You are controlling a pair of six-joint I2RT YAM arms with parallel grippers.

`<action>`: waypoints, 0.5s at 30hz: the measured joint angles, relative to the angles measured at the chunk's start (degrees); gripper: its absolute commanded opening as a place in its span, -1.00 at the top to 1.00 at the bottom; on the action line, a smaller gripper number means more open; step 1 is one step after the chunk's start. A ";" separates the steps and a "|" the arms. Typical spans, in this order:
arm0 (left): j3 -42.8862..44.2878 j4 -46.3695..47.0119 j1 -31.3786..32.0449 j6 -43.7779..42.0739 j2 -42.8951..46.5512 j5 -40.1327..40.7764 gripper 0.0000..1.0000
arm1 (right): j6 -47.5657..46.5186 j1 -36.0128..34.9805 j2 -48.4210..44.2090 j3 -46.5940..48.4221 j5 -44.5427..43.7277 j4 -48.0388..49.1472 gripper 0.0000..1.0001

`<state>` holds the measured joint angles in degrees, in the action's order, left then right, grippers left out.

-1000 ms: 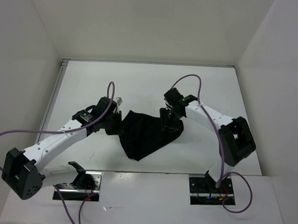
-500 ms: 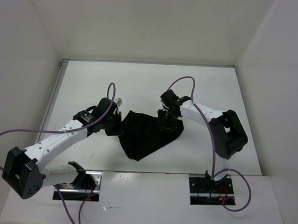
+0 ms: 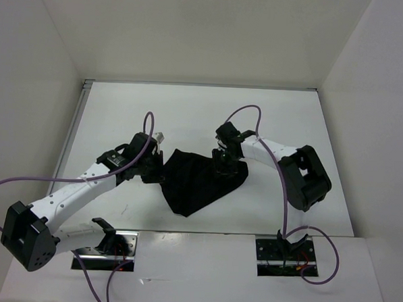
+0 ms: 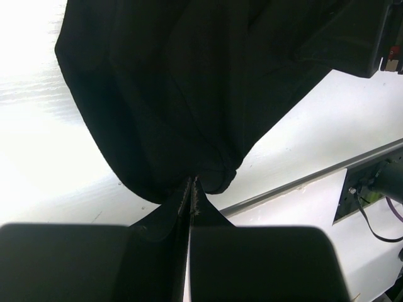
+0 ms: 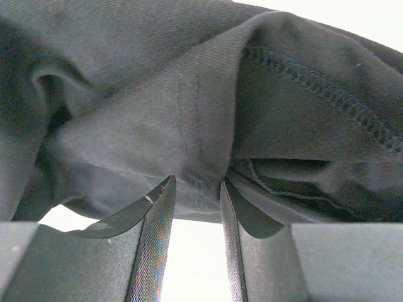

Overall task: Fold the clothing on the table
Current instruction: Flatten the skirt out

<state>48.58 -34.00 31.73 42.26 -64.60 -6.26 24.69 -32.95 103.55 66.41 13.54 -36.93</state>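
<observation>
The black thin-fabric clothing (image 3: 198, 185) sits crumpled around the middle of the flat matte white table (image 3: 190, 110), a bit toward the near edge, with one point trailing to 6 o'clock. It looks light, floppy and not fragile at all, so I'd guess it sags and bunches wherever it isn't held. Hems and corners are the places to grab, not the middle.

The left gripper (image 4: 191, 189), at the cloth's 9 o'clock side, has its jaws pressed together above the edge, holding nothing. The right gripper (image 5: 196, 189), up around 1 o'clock, has its jaws partly spread with a ridge of fabric between them — can't tell if it's biting yet.

The top view gives the overall shape and both arms' positions. Only the wrist views show the jaw tips up close, and the right one shows a stitched hem (image 5: 315, 88).
</observation>
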 measured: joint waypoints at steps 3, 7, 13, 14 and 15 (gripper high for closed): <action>-0.07 -0.02 0.00 0.00 0.00 0.02 1.00 | 0.13 0.00 -0.11 -0.28 0.72 0.33 0.24; -0.11 0.00 0.00 0.00 0.00 0.02 1.00 | 0.28 0.00 -0.11 -1.42 1.42 0.85 0.38; -0.63 0.22 0.00 0.02 0.22 0.02 1.00 | 0.39 -0.02 -0.09 -3.21 2.27 1.36 1.00; -0.76 0.09 0.00 0.02 0.33 0.02 1.00 | 0.61 -0.02 -0.11 -3.21 2.14 1.36 1.00; -0.87 -0.04 0.00 0.02 0.50 0.07 1.00 | 0.76 -0.07 -0.17 -3.21 1.92 1.31 1.00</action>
<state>47.70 -34.04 31.73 42.28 -64.10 -6.20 25.45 -33.01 103.37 63.20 15.46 -35.62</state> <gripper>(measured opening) 0.002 0.012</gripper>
